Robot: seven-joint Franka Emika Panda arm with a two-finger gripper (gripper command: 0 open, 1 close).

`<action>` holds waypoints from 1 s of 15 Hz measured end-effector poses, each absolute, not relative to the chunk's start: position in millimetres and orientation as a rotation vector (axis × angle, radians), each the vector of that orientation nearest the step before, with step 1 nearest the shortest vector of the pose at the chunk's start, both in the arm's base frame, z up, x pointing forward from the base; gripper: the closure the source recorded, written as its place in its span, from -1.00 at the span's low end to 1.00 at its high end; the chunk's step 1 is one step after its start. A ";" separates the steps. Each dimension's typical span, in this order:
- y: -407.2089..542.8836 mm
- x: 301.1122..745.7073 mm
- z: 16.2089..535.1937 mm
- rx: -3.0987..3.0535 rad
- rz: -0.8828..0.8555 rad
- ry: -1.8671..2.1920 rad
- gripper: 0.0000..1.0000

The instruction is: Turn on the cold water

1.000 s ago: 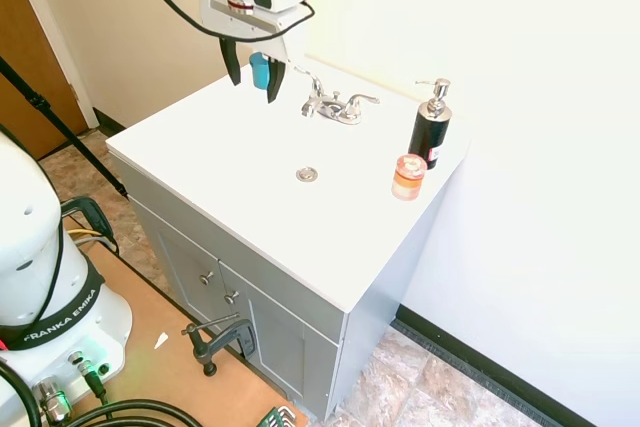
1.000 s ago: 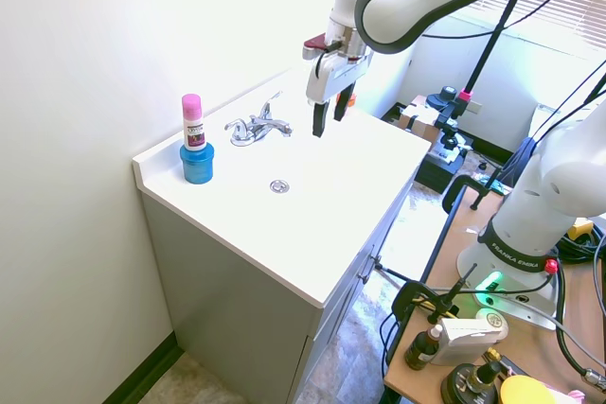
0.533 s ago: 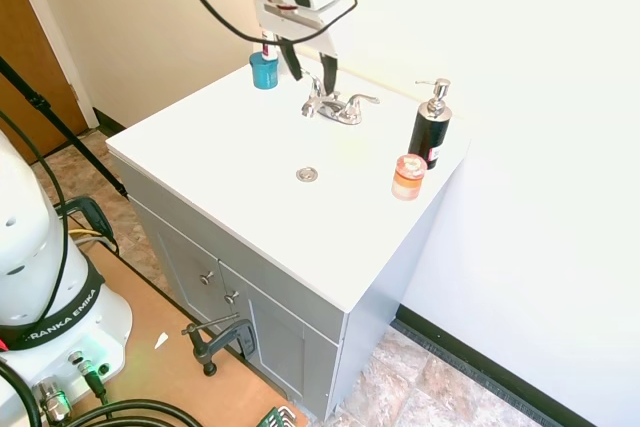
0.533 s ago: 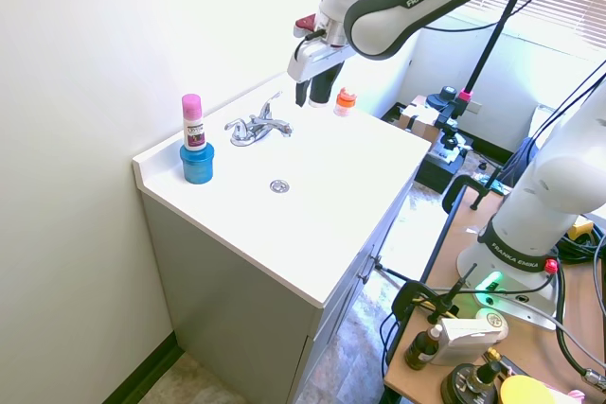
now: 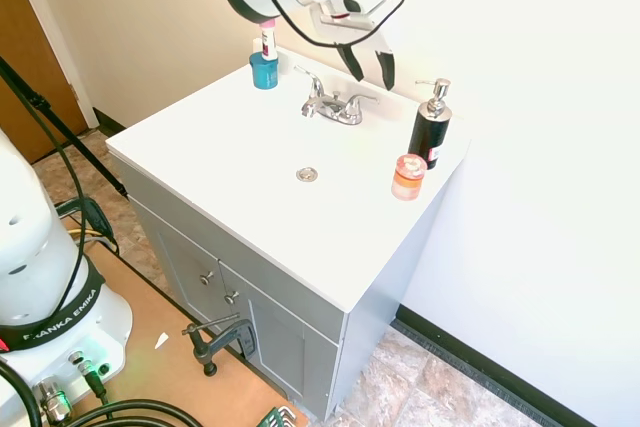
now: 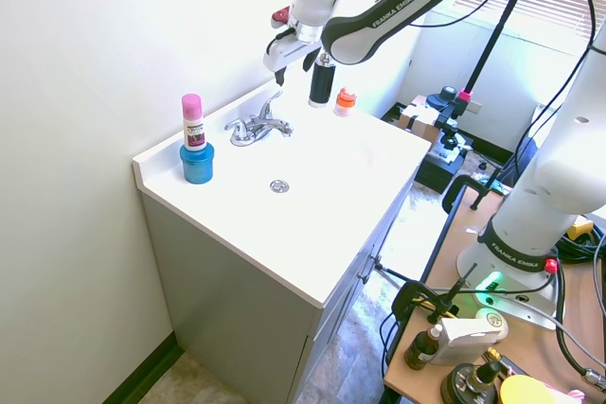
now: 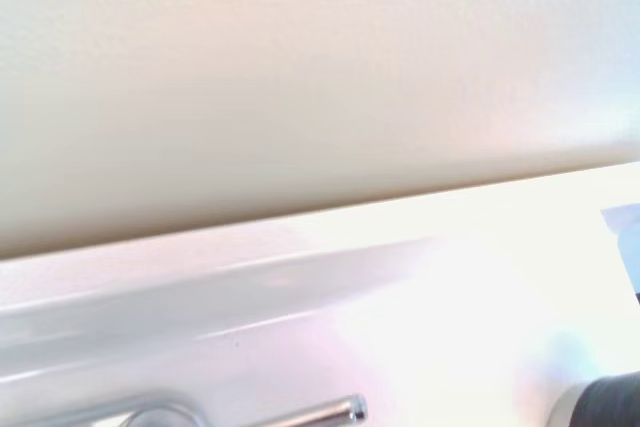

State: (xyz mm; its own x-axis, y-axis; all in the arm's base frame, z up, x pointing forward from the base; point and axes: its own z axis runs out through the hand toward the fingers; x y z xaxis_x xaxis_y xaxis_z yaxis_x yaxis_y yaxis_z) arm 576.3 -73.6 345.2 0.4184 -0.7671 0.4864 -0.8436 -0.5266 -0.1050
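The chrome faucet point(image 5: 333, 105) sits at the back of the white table point(image 5: 220, 147), close to the wall, with its short spout pointing toward the drain point(image 5: 307, 175) in the middle of the basin. Two alike levers stick out from its base; the right-hand lever point(image 5: 361, 100) reaches toward the black soap bottle point(image 5: 430, 131).

The tool point(image 5: 368, 64) hangs in the air above and just behind that lever, near the wall, between the faucet and the soap bottle. Its two dark fingers point(image 5: 387, 70) point downward and stand apart with a clear gap, holding nothing. Their tips are above the lever and do not touch it. From the second exterior view the tool point(image 6: 295, 56) is above the faucet point(image 6: 258, 126), with the soap bottle point(image 6: 321, 84) just behind it.

In the wrist view, the tip of a chrome lever point(image 7: 325, 413) shows at the lower edge, lying along the white back ledge under the cream wall; which lever it is cannot be told from there.

A small orange jar point(image 5: 408, 177) stands in front of the soap bottle. On the far side of the faucet, a blue cup point(image 5: 264, 70) holds a pink-capped tube point(image 5: 268, 39). No water runs from the spout.
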 end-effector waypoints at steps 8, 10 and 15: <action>-75.2 607.0 320.3 2.479 0.747 -1.391 -1.00; -73.2 607.4 314.5 2.471 0.721 -1.376 -1.00; -74.4 607.2 312.1 2.459 0.673 -1.325 -1.00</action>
